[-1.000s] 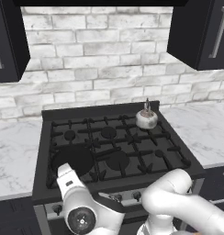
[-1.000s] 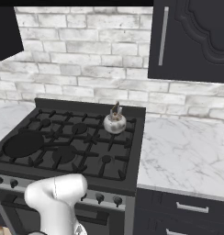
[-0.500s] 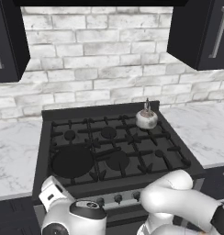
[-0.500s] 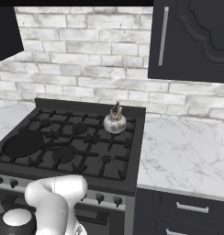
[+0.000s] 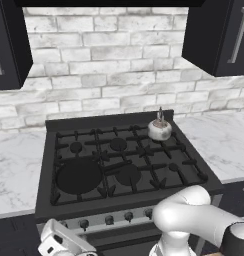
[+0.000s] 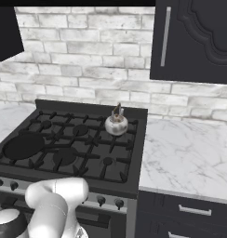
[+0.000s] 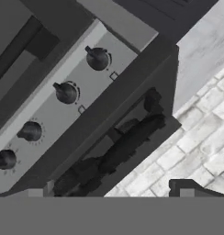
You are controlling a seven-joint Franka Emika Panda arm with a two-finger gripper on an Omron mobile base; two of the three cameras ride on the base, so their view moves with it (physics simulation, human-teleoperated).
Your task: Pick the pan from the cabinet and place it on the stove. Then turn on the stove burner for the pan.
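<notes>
Pan (image 5: 78,176) flat on near-left burner of stove (image 5: 194,167); placing done, knob step remains. My gripper (image 7: 113,192) hangs low before stove front, fingers spread wide, holding nothing. Knob row (image 7: 66,93) lies just ahead, running left-right along front panel; pan's knob judged leftward.

Pan (image 5: 79,175) on stove (image 5: 125,200) front-left burner; kettle (image 5: 159,129) at back right.
</notes>
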